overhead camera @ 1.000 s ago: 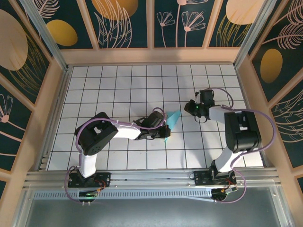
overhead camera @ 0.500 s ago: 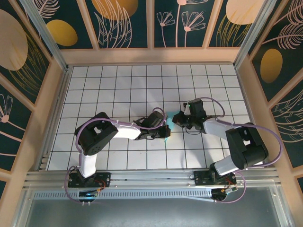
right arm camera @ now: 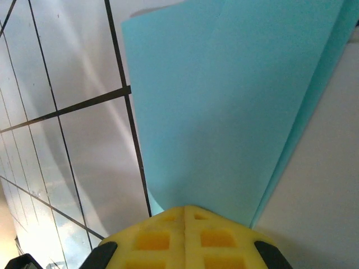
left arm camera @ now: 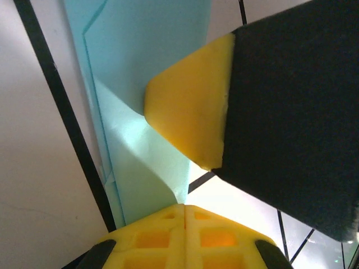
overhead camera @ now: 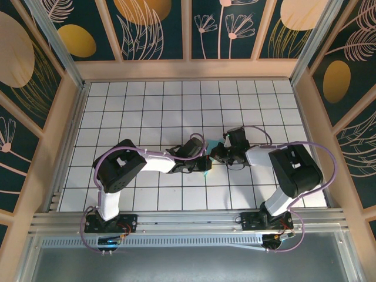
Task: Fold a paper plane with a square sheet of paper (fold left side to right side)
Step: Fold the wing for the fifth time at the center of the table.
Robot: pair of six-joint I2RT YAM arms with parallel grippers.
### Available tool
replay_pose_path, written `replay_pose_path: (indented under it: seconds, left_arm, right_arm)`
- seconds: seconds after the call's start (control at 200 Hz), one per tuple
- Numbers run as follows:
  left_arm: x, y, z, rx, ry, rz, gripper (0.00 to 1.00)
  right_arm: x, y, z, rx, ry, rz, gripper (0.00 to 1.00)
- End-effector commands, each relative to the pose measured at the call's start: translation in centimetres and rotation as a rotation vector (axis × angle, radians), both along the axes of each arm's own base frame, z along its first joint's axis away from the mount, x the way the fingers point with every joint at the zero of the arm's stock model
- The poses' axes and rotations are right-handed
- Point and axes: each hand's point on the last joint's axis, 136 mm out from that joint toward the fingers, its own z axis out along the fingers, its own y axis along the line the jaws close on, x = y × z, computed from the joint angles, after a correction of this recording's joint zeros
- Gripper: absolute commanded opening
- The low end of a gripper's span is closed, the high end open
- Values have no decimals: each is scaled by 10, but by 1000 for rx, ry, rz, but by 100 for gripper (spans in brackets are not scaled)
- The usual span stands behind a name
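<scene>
Turquoise paper (right arm camera: pixel 224 101) shows creased, overlapping layers; left gripper (left arm camera: pixel 185 208) and right gripper (right arm camera: pixel 185 208), each pinched fully together, have tips against it

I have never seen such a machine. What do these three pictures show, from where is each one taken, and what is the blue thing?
These are two robot arms, fixed side by side at the near edge of a white table with black grid lines. The wide picture looks down from above: the left arm is on the left, the right arm on the right. The two close pictures come from a small camera on each wrist; the yellow shapes at the bottom are that arm's own fingertips. The blue thing is a folded sheet of paper. The left gripper and the right gripper meet near the middle of the table, each closed on the paper.
</scene>
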Motion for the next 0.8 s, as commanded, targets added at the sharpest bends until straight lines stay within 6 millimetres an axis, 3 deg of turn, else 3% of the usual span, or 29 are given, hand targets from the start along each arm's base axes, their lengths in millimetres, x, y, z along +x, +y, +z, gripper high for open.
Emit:
replay_pose_path:
  seconds: [0.0,0.075,0.1,0.195,0.415,0.55,0.576,0.796]
  left_arm:
    - [-18,36,-40,189,90,13,4]
    - [-17,36,-33,182,80,11,6]
    - [-10,26,-20,153,58,12,7]
    - [-1,22,1,117,26,19,10]
    - [3,11,48,-44,5,-5,10]
    - [-8,0,60,-130,51,-52,7]
    - [-14,4,52,-127,77,-60,7]
    - [-26,1,41,-148,133,-99,4]
  right_arm:
    - [-14,-5,-23,-33,73,3,0]
    - [-22,-7,-31,-36,110,-1,0]
    - [-25,-8,-33,-37,118,-1,0]
    - [-32,-13,-40,-44,144,-9,0]
    - [-36,-15,-40,-39,148,0,0]
    - [-34,-16,-39,-55,140,4,0]
    - [-34,-17,-40,-61,143,2,0]
    - [-36,-19,-42,-73,146,5,0]
